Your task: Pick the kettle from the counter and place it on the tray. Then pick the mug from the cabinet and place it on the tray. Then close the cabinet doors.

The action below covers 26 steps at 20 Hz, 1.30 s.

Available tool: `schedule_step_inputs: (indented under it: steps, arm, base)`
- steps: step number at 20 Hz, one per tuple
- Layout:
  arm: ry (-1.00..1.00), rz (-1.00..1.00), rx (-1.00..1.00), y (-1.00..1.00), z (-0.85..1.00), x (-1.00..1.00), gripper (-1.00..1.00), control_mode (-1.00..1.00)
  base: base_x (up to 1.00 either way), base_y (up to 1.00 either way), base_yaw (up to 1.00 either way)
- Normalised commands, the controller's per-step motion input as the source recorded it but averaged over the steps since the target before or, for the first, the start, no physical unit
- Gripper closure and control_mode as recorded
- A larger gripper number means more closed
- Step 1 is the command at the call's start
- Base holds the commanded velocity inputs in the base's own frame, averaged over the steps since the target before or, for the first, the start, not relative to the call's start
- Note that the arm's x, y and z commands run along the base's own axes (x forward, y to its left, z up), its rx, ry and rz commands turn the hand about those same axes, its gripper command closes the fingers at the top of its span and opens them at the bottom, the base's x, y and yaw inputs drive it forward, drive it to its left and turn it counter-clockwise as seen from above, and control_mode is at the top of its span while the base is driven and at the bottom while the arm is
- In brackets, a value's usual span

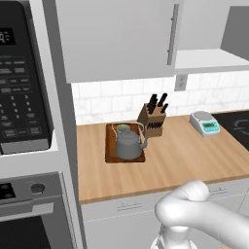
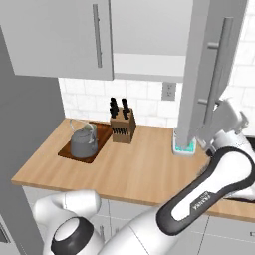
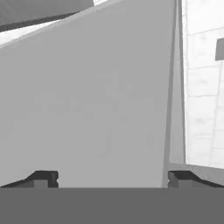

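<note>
Kitchen counter, tray loaded, one cabinet door standing open.

Squat dark grey metal kettle point(image 1: 128, 145) and small grey-green mug point(image 1: 122, 129) both sit on the dark brown rectangular wooden tray point(image 1: 110, 156), left of centre in the left base view, on the long light-wood counter point(image 1: 180, 160). Angled wooden knife block point(image 1: 152, 119) stands just beside the tray; small white kitchen scale point(image 1: 204, 122) further right. Left light grey cabinet door point(image 2: 55, 37) shut; right light grey cabinet door point(image 2: 211, 69) swung outward, upper right of the right base view. End effector point(image 3: 109, 178) released, fingertips point(image 3: 43, 178) wide apart, facing the flat face of the open door.
</note>
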Motion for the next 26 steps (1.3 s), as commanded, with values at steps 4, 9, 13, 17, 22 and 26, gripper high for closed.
schedule_step_inputs:
  steps: [4,9,13,17,22,26]
  arm:
    - [0.18,-0.16,-0.26,0.41,0.36,-0.25,-1.0,-1.0]
    - [0.22,-0.3,-0.22,0.62,0.1,-0.03,-1.0,-1.0]
    - [0.17,-0.32,-0.24,0.77,0.0,0.19,-1.0,-1.0]
    - [0.11,-0.23,-0.2,0.81,-0.01,0.49,-1.0,-1.0]
    - [0.07,-0.12,-0.09,0.57,0.0,0.8,-1.0,-1.0]
    - [0.01,-0.07,-0.02,0.37,0.0,0.92,-1.0,-1.0]
  base:
    - [0.0,0.0,0.0]
    - [0.0,0.0,0.0]
    - [0.0,0.0,0.0]
    - [0.0,0.0,0.0]
    - [0.0,0.0,0.0]
    - [0.0,0.0,0.0]
